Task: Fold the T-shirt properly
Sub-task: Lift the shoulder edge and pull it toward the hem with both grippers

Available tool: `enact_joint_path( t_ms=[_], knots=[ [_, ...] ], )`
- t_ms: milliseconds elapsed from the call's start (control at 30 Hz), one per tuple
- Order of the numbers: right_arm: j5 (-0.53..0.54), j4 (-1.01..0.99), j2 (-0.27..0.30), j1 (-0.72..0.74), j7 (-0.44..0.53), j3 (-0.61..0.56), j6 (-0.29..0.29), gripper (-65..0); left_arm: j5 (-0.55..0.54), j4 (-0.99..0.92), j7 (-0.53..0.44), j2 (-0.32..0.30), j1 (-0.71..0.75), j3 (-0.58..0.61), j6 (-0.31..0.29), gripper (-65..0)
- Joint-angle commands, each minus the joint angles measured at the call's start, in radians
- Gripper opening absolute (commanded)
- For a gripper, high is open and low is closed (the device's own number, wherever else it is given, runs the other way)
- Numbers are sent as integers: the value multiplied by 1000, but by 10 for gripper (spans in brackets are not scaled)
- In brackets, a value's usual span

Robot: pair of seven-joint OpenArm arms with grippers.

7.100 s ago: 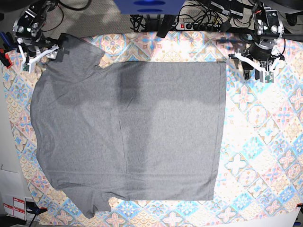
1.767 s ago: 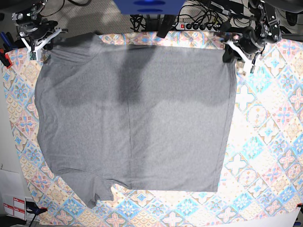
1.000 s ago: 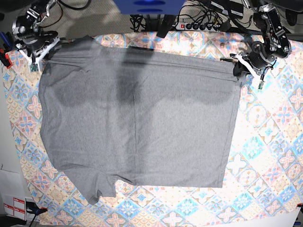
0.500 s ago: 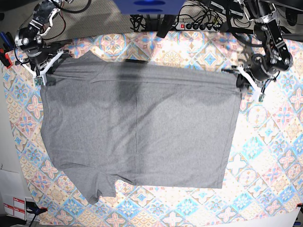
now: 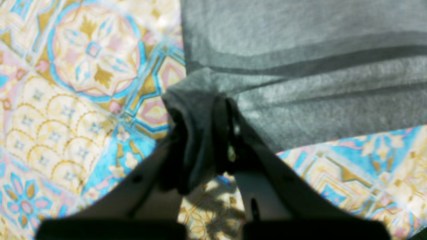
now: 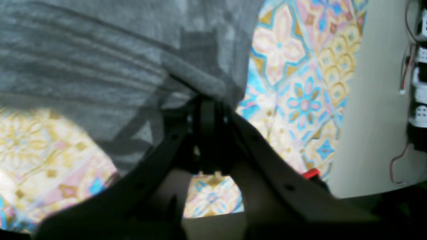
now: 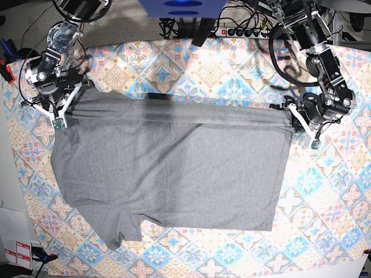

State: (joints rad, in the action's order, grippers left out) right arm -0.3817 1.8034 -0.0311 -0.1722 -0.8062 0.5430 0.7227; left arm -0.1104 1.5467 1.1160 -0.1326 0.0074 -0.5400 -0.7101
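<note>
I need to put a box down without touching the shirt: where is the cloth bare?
Bare tablecloth lies right of the T-shirt, in a strip behind it and a narrow band in front. Left edge is tight; both top corners are crowded by arms.

Each wrist view cuts off most of the T-shirt (image 5: 300,66) (both blurred), and bunched fabric hides the claw tips.

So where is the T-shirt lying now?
In the base view, the T-shirt lies spread on the patterned tablecloth, its far corners pinched by the left pincer and right pincer.
</note>
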Motion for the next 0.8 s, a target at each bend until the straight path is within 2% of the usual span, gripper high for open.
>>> enact_joint_path(
  t_ms=[0,267,433,533,767],
  knots=[
    [-20,8,21,24,3,7,-25,-648,28,15,-11,-5,-25,-7,12,-650],
    [-23,-89,24,96,3,7,-25,-648,81,13,-14,6,-71,-7,12,-650],
    [-96,-147,38,164,5,2,-25,-648,90,-117,-17,-3,-152,-7,12,-650],
    [-142,-175,41,208,6,2,-25,-648,151,-199,-20,-3,-205,-7,12,-650],
    [-162,-231,44,294,8,1,-25,-648,174,-208,-70,0,-220,-7,12,-650]
  ],
)
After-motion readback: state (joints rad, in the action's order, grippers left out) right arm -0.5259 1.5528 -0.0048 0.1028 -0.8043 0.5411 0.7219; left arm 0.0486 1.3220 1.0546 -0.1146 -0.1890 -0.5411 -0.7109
